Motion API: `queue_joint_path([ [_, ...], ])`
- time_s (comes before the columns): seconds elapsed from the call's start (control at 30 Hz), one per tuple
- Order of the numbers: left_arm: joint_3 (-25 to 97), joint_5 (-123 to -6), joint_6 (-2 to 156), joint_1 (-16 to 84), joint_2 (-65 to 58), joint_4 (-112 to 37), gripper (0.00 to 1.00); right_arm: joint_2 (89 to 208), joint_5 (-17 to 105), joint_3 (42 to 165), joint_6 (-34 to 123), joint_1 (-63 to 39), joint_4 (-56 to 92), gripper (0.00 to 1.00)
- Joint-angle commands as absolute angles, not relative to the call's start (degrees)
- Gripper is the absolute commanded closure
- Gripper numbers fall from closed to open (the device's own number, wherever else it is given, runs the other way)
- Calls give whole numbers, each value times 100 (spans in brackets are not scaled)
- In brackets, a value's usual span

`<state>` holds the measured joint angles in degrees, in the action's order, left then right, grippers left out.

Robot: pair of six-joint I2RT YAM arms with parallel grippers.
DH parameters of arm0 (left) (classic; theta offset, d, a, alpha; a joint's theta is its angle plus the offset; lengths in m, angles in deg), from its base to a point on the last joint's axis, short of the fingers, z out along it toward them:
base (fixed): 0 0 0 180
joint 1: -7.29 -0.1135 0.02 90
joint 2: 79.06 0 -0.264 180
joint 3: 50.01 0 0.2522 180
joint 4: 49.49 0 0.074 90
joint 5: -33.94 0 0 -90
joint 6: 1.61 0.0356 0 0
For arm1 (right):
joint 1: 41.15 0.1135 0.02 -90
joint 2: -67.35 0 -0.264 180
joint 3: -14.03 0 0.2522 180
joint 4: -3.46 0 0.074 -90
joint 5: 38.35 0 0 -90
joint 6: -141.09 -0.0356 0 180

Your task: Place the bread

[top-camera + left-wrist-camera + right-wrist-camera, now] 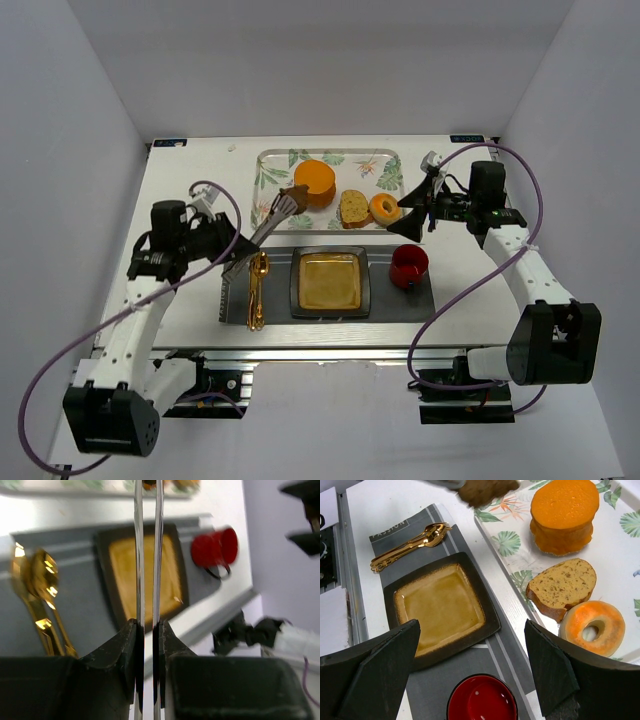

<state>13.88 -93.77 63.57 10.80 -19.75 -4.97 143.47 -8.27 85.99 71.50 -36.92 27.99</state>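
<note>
A pair of metal tongs (262, 230) slants from the placemat toward the tray. My left gripper (228, 248) is shut on its handles (148, 625). At the tongs' tips hangs a dark brown piece of bread (294, 194), over the tray's near edge, also in the right wrist view as bread (482, 490). A lighter seeded slice (353, 208) lies on the tray. The square brown plate (298, 282) sits bare on the grey placemat. My right gripper (413, 210) is open and holds nothing. It hovers (471, 625) at the right end of the tray.
The floral tray (270, 170) also carries an orange cake (316, 182) and a glazed donut (385, 208). A red mug (408, 266) stands right of the plate. Gold cutlery (257, 290) lies left of the plate on the placemat (400, 302).
</note>
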Motion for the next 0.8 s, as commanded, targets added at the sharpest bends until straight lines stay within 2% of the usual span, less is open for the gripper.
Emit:
queue_joint_path([
  [0.0, 1008, -10226, 6484, 1124, -2612, 56, 100, 14267, -979, 8650, 7403, -3667, 2979, 11],
  [0.23, 295, -10510, 6160, 1721, -3151, -65, 100, 14469, -1040, 8870, 7394, -3676, 3049, 11],
  [0.5, 145, -9940, 5956, 2881, -2247, -901, 98, 14487, -1040, 8896, 7386, -3676, 3111, 11],
  [0.57, 276, -9677, 6035, 3119, -1869, -928, 89, 14469, -1032, 8879, 7394, -3667, 3120, 11],
  [0.6, 338, -9553, 6140, 3163, -1763, -875, 77, 14443, -1023, 8870, 7394, -3667, 3128, 11],
  [0.67, 426, -9360, 6220, 3207, -1579, -761, 68, 14417, -1014, 8844, 7403, -3676, 3120, 11],
  [0.7, 505, -9263, 6246, 3207, -1552, -691, 58, 14399, -1005, 8835, 7394, -3667, 3120, 11],
  [0.77, 576, -9131, 6273, 3207, -1586, -664, 54, 14373, -988, 8800, 7412, -3676, 3111, 11],
])
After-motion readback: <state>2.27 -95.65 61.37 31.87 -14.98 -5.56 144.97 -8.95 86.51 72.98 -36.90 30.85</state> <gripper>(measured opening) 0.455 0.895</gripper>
